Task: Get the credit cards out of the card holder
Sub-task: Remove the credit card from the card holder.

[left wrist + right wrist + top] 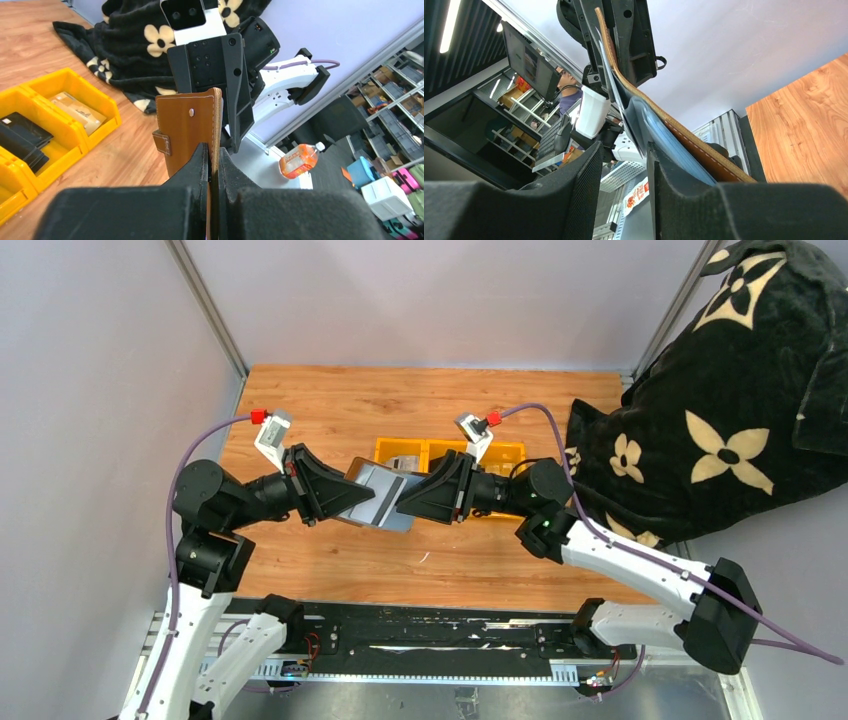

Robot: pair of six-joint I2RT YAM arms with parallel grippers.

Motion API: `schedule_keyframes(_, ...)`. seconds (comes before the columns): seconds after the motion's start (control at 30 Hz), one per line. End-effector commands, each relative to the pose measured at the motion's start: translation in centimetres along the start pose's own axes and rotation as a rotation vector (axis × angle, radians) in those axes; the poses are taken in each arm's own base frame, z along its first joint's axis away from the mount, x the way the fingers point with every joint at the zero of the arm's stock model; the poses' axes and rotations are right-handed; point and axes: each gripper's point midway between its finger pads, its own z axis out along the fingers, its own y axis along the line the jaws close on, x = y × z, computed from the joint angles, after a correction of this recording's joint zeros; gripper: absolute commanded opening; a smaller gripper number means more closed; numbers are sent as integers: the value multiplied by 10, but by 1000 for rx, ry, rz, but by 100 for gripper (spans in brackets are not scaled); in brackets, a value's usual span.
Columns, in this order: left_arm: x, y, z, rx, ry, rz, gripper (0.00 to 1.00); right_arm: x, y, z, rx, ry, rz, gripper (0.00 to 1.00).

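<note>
Card holder (378, 495) between left tool (350, 502) and right tool (402, 502), bin (505, 452) behind, blanket (720, 430) far right

White arms (630, 558), black joints (200, 490) and claws (350, 500) — purple cables (205, 435), red plugs (259, 417).

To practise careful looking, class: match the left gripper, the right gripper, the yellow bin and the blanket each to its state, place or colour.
Things:
1. left gripper
2. right gripper
3. yellow bin
4. blanket

Descriptions:
A. jaws apart
B. black with pale flowers
C. clamped on the brown card holder
D. resting on the table, beyond the grippers

Pairs: 1-C, 2-A, 3-D, 4-B
</note>
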Motion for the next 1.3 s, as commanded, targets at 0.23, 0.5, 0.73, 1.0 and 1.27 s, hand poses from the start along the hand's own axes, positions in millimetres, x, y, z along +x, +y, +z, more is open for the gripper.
schedule_keyframes(0.23, -7, -10, -4, 12, -35, 61, 0, -14, 15, 22, -99, -51, -5, 15)
schedule_keyframes(0.5, 8, -11, -7, 37, 14, 39, 44, -6, 12, 19, -75, -4, -2, 0)
schedule_keyframes(0.73, 30, -10, -6, 117, 115, -69, 58, 8, 14, 22, -49, 154, -29, 0)
schedule_keyframes(1.0, 32, -16, -6, 166, 148, -93, 41, 23, 0, 22, 24, 282, -15, 0)
schedule_keyframes(1.27, 27, -24, -7, 190, 121, -61, 34, 23, -6, 10, 78, 291, -21, 0)
